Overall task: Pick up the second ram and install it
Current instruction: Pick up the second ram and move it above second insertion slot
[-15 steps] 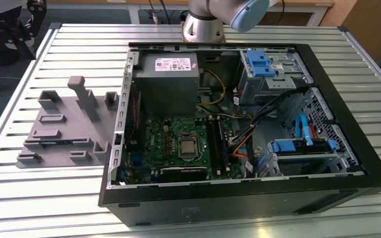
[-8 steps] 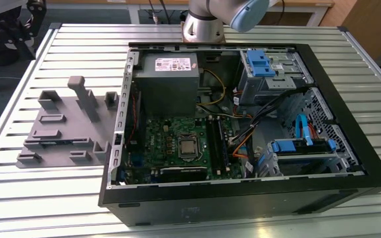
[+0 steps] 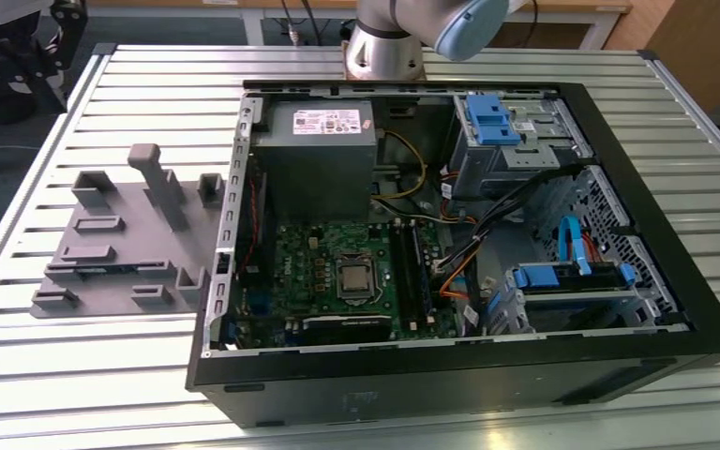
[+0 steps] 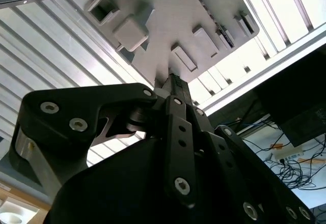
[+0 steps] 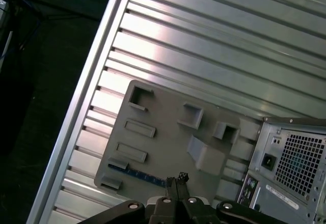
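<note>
The second ram stands on its long edge in a slot along the edge of the grey fixture block, its blue strip facing up. In the exterior view the second ram sits on the fixture block at the exterior view's left, beside the open computer case. My gripper hangs well above the fixture, not close to the stick, with its fingers pressed together and nothing between them. The second wrist view shows the gripper shut too, pointing at the fixture block.
Inside the case lie the green motherboard with its long black slots, a grey power supply and blue drive brackets. The ribbed metal table ends near the fixture. The arm's base stands behind the case.
</note>
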You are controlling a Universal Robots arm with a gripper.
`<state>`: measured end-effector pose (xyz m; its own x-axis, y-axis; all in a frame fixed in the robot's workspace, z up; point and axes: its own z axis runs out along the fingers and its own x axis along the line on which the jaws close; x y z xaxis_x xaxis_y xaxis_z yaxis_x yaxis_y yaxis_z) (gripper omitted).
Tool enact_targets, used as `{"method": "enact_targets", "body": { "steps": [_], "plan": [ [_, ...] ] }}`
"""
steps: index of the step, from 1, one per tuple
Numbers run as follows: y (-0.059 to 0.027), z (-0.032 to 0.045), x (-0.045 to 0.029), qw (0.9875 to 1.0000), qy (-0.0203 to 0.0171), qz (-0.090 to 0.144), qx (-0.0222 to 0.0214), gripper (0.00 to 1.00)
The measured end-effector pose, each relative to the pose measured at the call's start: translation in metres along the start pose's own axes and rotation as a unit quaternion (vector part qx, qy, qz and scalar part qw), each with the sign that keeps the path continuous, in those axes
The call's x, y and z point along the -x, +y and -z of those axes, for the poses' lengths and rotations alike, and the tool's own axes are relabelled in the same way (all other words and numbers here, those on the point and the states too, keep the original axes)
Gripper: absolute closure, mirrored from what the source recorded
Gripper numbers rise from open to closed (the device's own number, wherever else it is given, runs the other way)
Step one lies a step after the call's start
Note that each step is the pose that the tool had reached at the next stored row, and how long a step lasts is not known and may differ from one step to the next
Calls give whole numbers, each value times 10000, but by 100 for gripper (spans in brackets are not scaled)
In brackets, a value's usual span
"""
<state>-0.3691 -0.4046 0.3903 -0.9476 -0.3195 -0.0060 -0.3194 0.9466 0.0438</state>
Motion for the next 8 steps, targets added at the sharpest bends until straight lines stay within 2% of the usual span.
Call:
{"method": "enact_targets", "body": {
  "steps": [8],
  "plan": [
    [1, 0, -2, 10000, 4, 85, 0, 89]
  ]
}}
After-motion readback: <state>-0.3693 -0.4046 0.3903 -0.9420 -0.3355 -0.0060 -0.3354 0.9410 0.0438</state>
